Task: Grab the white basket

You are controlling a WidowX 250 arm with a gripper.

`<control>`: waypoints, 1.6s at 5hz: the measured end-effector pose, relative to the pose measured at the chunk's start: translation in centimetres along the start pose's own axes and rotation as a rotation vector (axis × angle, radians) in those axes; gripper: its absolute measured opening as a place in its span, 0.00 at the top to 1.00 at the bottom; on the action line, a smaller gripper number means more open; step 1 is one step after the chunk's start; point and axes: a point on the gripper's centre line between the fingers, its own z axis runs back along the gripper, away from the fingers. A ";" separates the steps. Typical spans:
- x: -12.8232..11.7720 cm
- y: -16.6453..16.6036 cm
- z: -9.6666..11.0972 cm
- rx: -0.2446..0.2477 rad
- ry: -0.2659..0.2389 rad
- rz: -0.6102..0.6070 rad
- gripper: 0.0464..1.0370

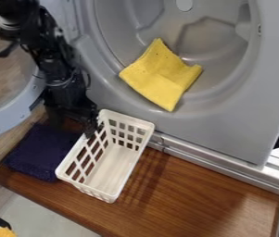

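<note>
orange bit (4, 232), bottom-left corner | gripper (91, 129) at white basket (111, 167) rim | opening, hold: cannot tell

From my end I'm looking down on a glossy, reddish-brown wooden board with visible grain and a rounded left corner (194, 196), set at a slant in my camera view. Toward its left end I can make out a white, rectangular plastic basket with openwork sides (113, 166), upright and open at the top, its length running from near the board's far edge toward its near edge. Just beside it, at the board's left edge, I see a dark navy, thick-textured piece of cloth (39, 150).
</note>
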 end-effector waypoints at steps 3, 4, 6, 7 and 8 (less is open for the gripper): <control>0.2 0.2 0.6 0.112 0.016 -0.026 0.04; 1.6 -0.9 1.7 0.143 -0.015 -0.076 0.04; 2.5 -3.6 0.9 0.139 0.006 -0.137 0.04; 2.3 -5.2 1.3 0.098 0.015 -0.149 0.04; 1.7 -7.3 2.6 0.072 0.014 -0.159 0.04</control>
